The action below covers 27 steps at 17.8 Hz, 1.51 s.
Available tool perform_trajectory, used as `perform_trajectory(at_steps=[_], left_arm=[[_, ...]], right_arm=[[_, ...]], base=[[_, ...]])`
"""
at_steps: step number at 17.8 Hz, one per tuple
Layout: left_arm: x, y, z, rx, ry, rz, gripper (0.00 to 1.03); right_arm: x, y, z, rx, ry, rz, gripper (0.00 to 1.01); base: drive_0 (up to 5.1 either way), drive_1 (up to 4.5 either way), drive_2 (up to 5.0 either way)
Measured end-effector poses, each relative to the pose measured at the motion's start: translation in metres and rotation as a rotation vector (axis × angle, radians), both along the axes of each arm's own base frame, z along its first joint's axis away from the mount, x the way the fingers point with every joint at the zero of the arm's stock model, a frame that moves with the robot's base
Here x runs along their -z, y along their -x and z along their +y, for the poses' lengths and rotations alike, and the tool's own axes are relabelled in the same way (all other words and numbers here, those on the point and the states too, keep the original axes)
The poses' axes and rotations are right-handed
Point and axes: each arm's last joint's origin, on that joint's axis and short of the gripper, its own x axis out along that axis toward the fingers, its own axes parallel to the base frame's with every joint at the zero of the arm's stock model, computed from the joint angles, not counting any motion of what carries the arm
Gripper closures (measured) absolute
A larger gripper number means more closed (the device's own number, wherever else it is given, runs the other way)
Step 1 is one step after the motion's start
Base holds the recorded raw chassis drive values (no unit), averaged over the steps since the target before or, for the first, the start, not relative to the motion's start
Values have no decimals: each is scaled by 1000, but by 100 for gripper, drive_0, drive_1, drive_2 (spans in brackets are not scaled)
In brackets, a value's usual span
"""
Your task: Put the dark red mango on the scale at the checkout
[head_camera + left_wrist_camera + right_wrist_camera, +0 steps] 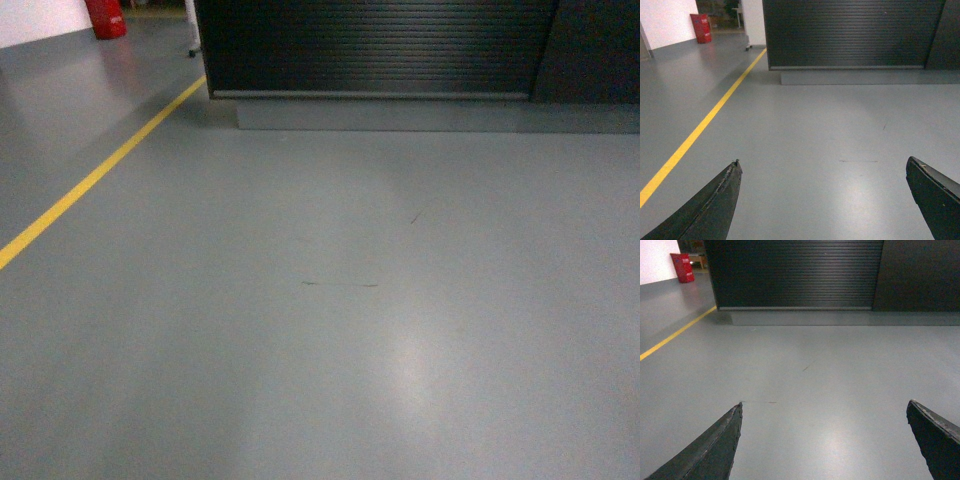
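Left wrist view: the left hand (822, 192) is spread wide, its two dark fingers (715, 205) at the lower corners of the frame with bare grey floor (815, 130) between them. It holds nothing. Right wrist view: the right hand (822, 432) is likewise spread and empty.

Beyond both hands the floor runs up to the checkout (380, 45), which fills the top of each frame. Only its ribbed black front and grey plinth (400, 113) show; its top surface is out of frame. A yellow line (90, 180) crosses the floor from the lower left toward the upper left. A red object (106, 17) stands in the upper left corner.

The dark red mango and the scale appear in no view, so their positions cannot be stated.

Handling, as a judgement: a mango is moderately heavy, smooth-skinned and liable to slip and bruise. Grip across the widest middle with moderate force.

Writing: white marks on the red object are too blurred to read. No other labels are visible.
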Motion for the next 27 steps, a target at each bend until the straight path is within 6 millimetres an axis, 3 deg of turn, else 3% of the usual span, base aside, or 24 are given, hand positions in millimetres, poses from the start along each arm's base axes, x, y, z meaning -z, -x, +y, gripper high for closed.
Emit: perform_trajectory(at_steps=[14, 27], left_arm=[[0, 0, 0, 0, 0, 0, 5], [0, 0, 0, 0, 0, 1, 5]], right_arm=[[0, 0, 0, 0, 0, 0, 3], [0, 0, 0, 0, 0, -2, 3]], base=[[0, 0, 0], [-3, 403, -409]])
